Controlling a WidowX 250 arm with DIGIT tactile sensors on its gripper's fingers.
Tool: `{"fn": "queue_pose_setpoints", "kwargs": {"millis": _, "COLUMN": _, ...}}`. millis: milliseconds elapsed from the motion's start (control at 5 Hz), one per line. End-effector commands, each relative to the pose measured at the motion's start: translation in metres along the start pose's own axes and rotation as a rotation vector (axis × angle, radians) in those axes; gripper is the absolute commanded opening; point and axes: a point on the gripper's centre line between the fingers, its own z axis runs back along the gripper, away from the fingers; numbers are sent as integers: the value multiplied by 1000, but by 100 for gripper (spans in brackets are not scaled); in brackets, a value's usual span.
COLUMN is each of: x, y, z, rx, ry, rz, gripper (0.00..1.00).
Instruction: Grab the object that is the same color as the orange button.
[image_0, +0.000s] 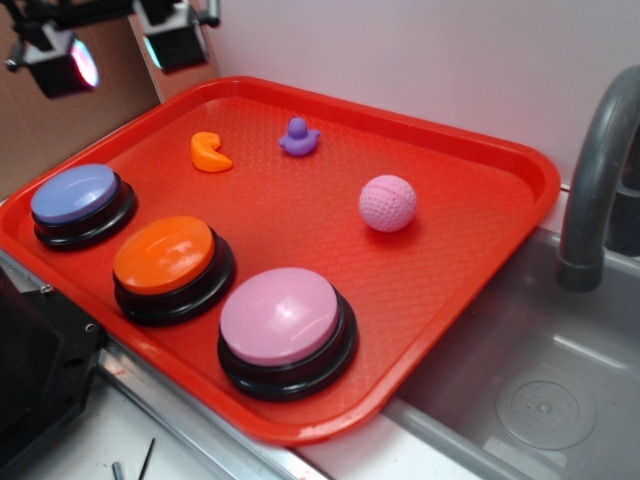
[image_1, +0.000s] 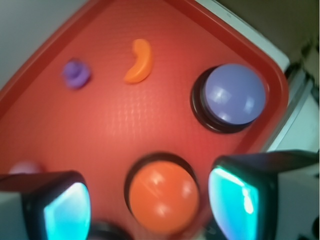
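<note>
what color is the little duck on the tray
Purple; the duck shows best in the exterior view.

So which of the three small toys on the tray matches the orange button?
The small glossy orange crescent toy, near the tray's far edge. The little purple duck beside it and the pink dimpled ball are different colours.

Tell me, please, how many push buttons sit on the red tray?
3, in a row along the tray's near-left edge: blue-purple button leftmost, orange button in the middle, pink button rightmost. None looks hidden.
</note>
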Motion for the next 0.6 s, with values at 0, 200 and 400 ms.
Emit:
{"fn": "queue_pose_setpoints", "kwargs": {"millis": 0, "x": 57, "y": -5, "z": -45, "rx": 7, "ry": -106, "rz": 375, "gripper": 100}}
{"fn": "queue_pose_setpoints", "kwargs": {"millis": 200, "x": 72, "y": -9, "z": -60, "rx": 35, "ry": -152, "rz": 432, "gripper": 100}}
{"fn": "queue_pose_setpoints", "kwargs": {"millis": 400, "x": 86, "y": -7, "z": -76, "rx": 68, "ry": -193, "rz": 489, "gripper": 100}}
